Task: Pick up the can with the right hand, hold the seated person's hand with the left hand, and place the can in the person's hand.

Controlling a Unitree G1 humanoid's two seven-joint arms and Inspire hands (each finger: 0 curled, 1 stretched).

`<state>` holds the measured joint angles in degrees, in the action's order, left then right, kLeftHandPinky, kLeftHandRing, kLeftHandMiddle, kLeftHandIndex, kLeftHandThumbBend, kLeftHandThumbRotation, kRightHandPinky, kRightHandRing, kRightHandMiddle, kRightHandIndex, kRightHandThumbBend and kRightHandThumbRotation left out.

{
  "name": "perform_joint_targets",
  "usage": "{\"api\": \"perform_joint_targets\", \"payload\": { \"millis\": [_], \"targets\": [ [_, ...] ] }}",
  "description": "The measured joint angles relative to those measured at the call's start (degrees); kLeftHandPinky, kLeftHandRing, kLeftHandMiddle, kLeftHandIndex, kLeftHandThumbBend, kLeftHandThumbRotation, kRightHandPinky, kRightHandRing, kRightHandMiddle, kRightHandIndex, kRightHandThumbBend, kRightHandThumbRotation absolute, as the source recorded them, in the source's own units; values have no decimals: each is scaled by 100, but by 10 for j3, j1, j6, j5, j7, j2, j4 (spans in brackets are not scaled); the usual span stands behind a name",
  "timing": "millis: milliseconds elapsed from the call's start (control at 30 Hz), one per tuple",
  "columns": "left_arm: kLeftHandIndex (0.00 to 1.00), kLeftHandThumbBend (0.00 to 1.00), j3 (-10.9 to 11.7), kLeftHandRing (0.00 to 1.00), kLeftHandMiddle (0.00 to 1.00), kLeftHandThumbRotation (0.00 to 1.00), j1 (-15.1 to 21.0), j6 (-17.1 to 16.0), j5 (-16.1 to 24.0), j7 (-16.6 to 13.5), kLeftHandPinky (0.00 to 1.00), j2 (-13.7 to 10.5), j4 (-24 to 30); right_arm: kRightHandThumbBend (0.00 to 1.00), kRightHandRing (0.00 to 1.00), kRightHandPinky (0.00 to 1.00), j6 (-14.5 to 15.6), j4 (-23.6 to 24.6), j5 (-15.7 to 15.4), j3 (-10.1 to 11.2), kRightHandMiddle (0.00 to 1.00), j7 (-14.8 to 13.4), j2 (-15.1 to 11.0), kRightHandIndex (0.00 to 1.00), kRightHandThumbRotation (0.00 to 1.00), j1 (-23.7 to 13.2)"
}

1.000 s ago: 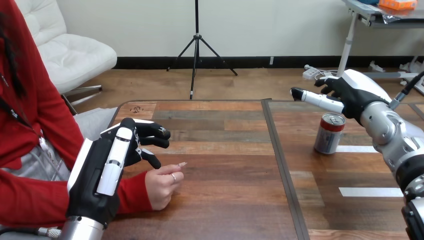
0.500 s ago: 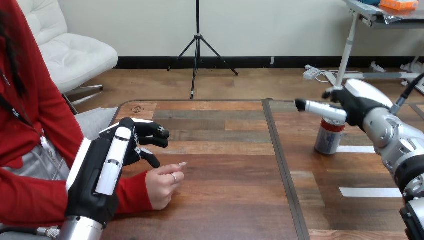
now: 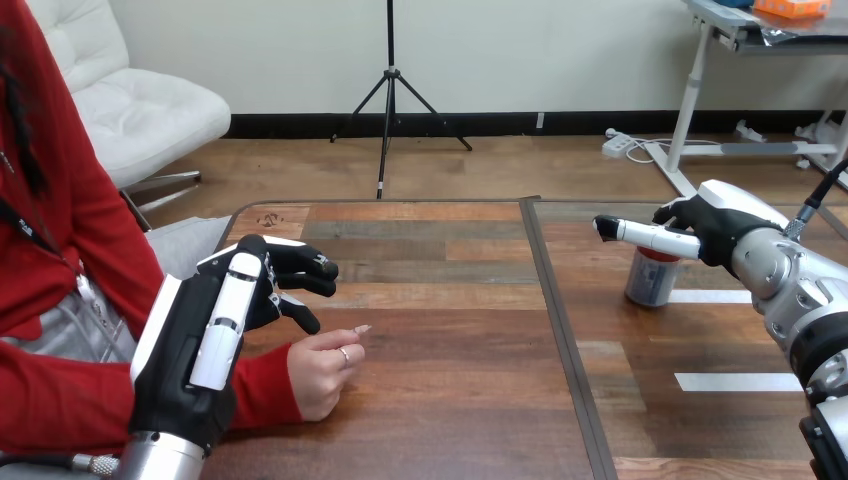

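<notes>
**Left hand beside the person's hand, right hand over the can**

At the left of the wooden table point(image 3: 450, 400), the robot's left hand point(image 3: 205, 345) is raised on edge, its back to the camera. Its fingers point(image 3: 300, 268) are loosely bent and spread, closed on nothing. Just right of it, the person's hand point(image 3: 320, 372) rests on the table in a loose fist, beside and below those fingers; I cannot tell whether the 2 touch.

Well apart, past the table's seam, the can point(image 3: 648, 284) stands upright on the right half. Beside it is 1 white tape strip point(image 3: 708, 296). The right hand point(image 3: 718, 225) hangs over the can, with 1 straight finger point(image 3: 640, 235) lying across its top and hiding the rim. The hand is not wrapped round the can.
</notes>
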<state>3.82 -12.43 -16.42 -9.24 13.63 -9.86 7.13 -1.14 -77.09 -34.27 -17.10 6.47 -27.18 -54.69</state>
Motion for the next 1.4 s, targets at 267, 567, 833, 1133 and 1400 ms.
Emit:
{"api": "perform_joint_targets", "payload": {
  "millis": [267, 567, 833, 1133, 1400],
  "targets": [
    [49, 8, 0, 57, 57, 100, 0, -1, 0, 0, 39, 0, 1, 93, 87, 81, 1, 0, 3, -1, 90, 5, 0, 89, 100, 0],
    [49, 8, 2, 57, 56, 100, -1, -7, -2, 2, 39, 0, 1, 95, 79, 69, 3, 0, 3, -3, 80, 8, -1, 79, 100, 0],
    [48, 8, 4, 57, 56, 100, -1, -11, -2, 3, 41, 0, 1, 94, 77, 71, 2, 4, 2, -3, 78, 2, -3, 76, 100, 0],
    [49, 10, 4, 57, 55, 100, -1, -11, -1, 3, 43, 0, 1, 94, 75, 69, -9, 6, 1, -6, 76, -6, -8, 73, 100, 0],
    [48, 11, 4, 57, 55, 100, -1, -11, 1, 3, 44, 0, 1, 95, 69, 65, -15, 6, 3, -6, 72, -7, -12, 68, 100, 0]
  ]
}}
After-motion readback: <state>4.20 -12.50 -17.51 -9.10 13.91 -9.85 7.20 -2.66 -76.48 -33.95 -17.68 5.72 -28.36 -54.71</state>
